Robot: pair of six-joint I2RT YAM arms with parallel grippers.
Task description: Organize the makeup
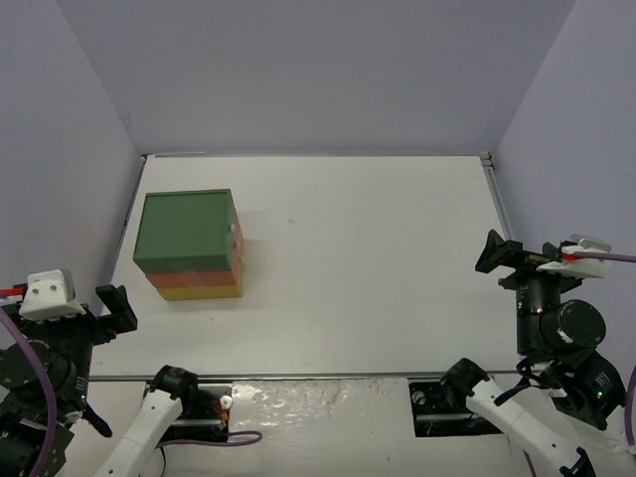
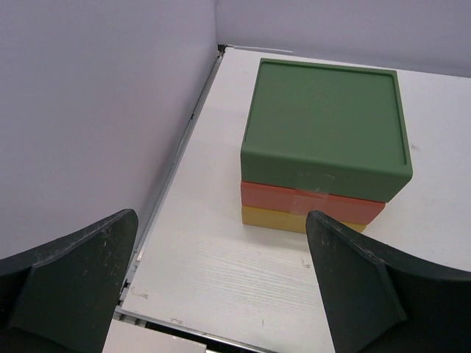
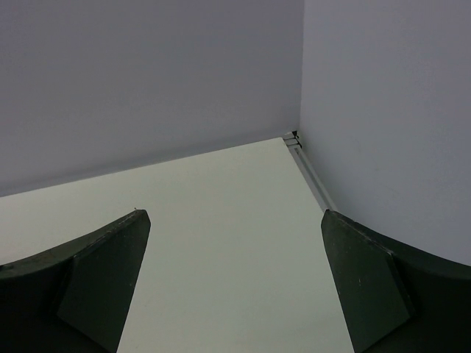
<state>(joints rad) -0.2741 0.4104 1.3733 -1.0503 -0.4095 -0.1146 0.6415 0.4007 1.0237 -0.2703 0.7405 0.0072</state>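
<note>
No makeup items show in any view. The drawer box [image 1: 189, 243], stacked green, red and yellow, stands closed on the left of the white table [image 1: 368, 258]; it also shows in the left wrist view [image 2: 324, 132]. My left gripper [image 1: 117, 310] is open and empty, held near the table's front left corner, short of the box; its dark fingers [image 2: 81, 279] frame bare table. My right gripper [image 1: 494, 253] is open and empty near the table's right edge, facing the far right corner; its fingers [image 3: 368, 287] frame bare table.
Lavender walls enclose the table on the left, back and right. A metal rail [image 2: 184, 147] runs along the left edge and another [image 3: 313, 173] along the right edge. The arm bases [image 1: 189, 402] sit at the near edge.
</note>
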